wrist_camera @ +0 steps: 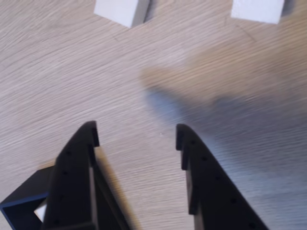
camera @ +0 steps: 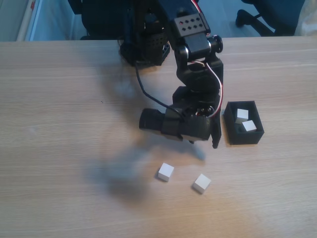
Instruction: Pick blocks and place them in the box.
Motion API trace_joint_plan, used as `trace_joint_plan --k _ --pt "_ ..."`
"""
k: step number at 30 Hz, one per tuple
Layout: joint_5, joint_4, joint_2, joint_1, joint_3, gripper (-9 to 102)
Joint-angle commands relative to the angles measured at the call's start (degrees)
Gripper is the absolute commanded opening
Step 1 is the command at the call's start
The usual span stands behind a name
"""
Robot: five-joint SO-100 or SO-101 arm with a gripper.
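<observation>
White blocks (camera: 242, 115) boxed twice; two left at six o'clock. Tool (wrist_camera: 136, 136) spread, empty, between picks. Next: forward over nearer block (camera: 166, 172), then down.

Black open-topped box (camera: 244, 137) holds two white cubes (camera: 241, 115) (camera: 249, 126), side by side. Two more white cubes (camera: 166, 172) (camera: 201, 183) lie on the table, left of and below the box.

Wooden table (camera: 64, 148), light grain, runs across the fixed view. Behind its far edge: dark office chair base (camera: 255, 17) and a pale floor (camera: 223, 12).
</observation>
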Motion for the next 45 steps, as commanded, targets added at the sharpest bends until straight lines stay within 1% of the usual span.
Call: trace_joint_plan --k 1,8,18,26,45 --pt "-0.26 -0.09 -1.41 -0.35 -5.27 17" --pt "-1.14 0.09 -8.70 0.18 -13.62 18" --pt "-4.75 -2.81 -18.46 1.67 -22.59 18" --pt "-5.62 -2.37 -24.17 2.90 -29.27 18" --pt "-5.98 -4.22 -29.09 3.78 -31.46 18"
